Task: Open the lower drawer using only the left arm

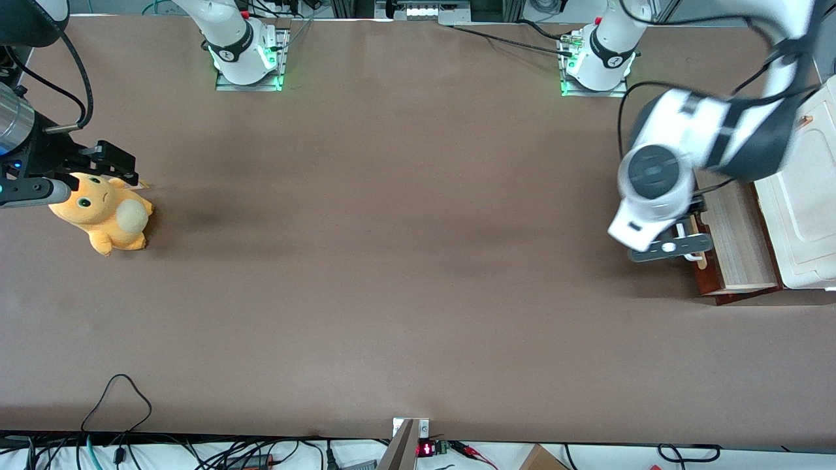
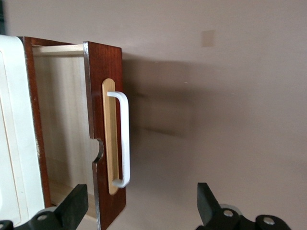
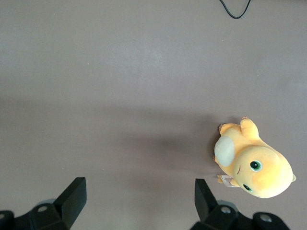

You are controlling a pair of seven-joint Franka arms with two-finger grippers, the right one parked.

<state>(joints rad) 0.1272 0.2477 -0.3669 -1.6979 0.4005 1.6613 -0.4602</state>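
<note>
One drawer matters here: the lower drawer (image 2: 103, 129), with its dark reddish-brown wooden front, stands pulled partway out of the white boxy cabinet (image 1: 806, 202) at my working end of the brown table (image 1: 392, 261). In my wrist view its light plywood interior (image 2: 60, 120) is exposed between the front panel and the cabinet's white edge, and the white U-shaped handle (image 2: 123, 139) runs along a pale wood strip (image 2: 110, 136) set into the front. My glossy white left arm (image 1: 705, 140), with its black joint sections, reaches down over the drawer's front in the front view, and my small black two-finger gripper (image 2: 141, 208) hangs just in front of the drawer face. My claw is released: the two black fingers (image 2: 208, 203) are spread wide, one near the drawer's open box and the other out over bare tabletop, with the front panel's end and the handle's end lying between them. Neither finger touches the handle or the wood as far as my wrist view shows. From the front, the drawer's plywood box (image 1: 738, 235) shows clearly outside the cabinet, so the drawer is already open by a good part of its length. Well apart, toward the parked arm's end of the table, an orange plush toy (image 1: 104, 212) with a cream belly lies on the tabletop.
</note>
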